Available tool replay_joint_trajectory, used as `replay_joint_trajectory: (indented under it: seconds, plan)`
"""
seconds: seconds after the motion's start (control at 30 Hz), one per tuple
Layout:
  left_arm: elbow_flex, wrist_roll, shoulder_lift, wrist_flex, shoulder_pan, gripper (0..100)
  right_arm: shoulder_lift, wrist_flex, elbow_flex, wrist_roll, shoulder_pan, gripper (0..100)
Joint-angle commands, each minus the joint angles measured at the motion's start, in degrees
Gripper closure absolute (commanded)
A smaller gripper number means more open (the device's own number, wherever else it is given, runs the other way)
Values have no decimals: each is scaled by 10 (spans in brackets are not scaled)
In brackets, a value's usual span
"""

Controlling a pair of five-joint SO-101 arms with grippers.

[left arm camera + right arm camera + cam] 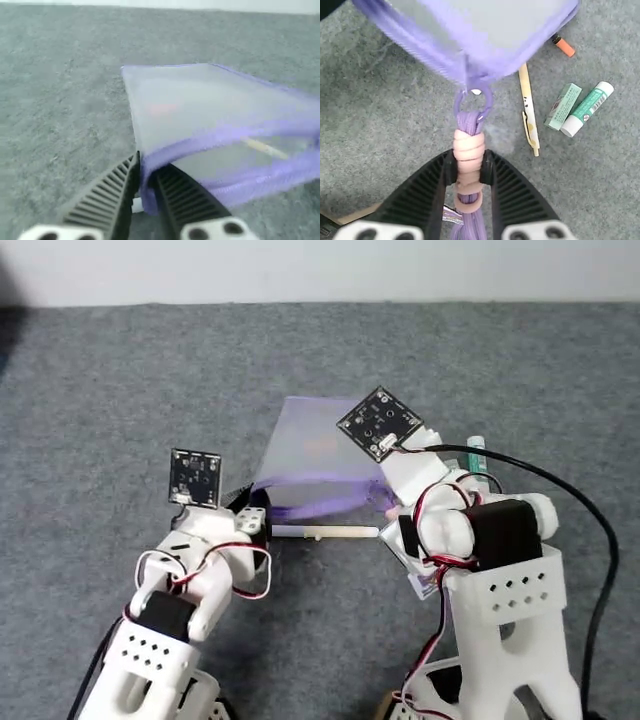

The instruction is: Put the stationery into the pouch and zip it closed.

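1. Table (120, 370): the grey surface that carries everything.
2. Pouch (315, 445): translucent purple, at the centre of the high view, stretched between the two hands. The mouth appears to gape. We judge the main hazard to be drawing the zip while stationery lies outside, which would shut the pouch empty. A hard pull could also tear the fabric out of the opposite pinch. The zip edge, its long axis, runs left to right across the frame on the side nearest the arms. The closed end points toward the upper frame.
3. Left hand (146, 168): jaws nearly together, pinching the left end of the zip edge.
4. Right hand (468, 156): jaws closed on the zip pull (468, 142), a purple strap wound with a pink band, at the right end of that edge.
5. Pen (325, 532): cream, on the table just below the mouth in the high view. It lies parallel to the zip, left to right, and could snag the edge.
6. Glue stick (587, 109) and eraser (562, 106): side by side on the table near the pen, outside the pouch.
7. Orange-tipped piece (563, 46): on the table, partly under the pouch. We cannot identify it.
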Motion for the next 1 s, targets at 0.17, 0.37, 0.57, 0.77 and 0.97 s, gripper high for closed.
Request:
replay_joint_trajectory:
  seconds: [0.17,0.37,0.57,0.77,0.97]
  plan:
    - [-166,-47,0,159,-100,988,-7,-120,-33,6,24,990]
    - [-251,-149,0,295,-133,988,20,-176,-33,7,-48,990]
    - [-329,-223,0,418,-147,988,49,-171,-35,4,-79,986]
    - [-335,-196,0,443,-147,987,47,-78,-37,4,-76,827]
    - [-335,-123,4,440,-149,986,31,30,-61,3,-61,761]
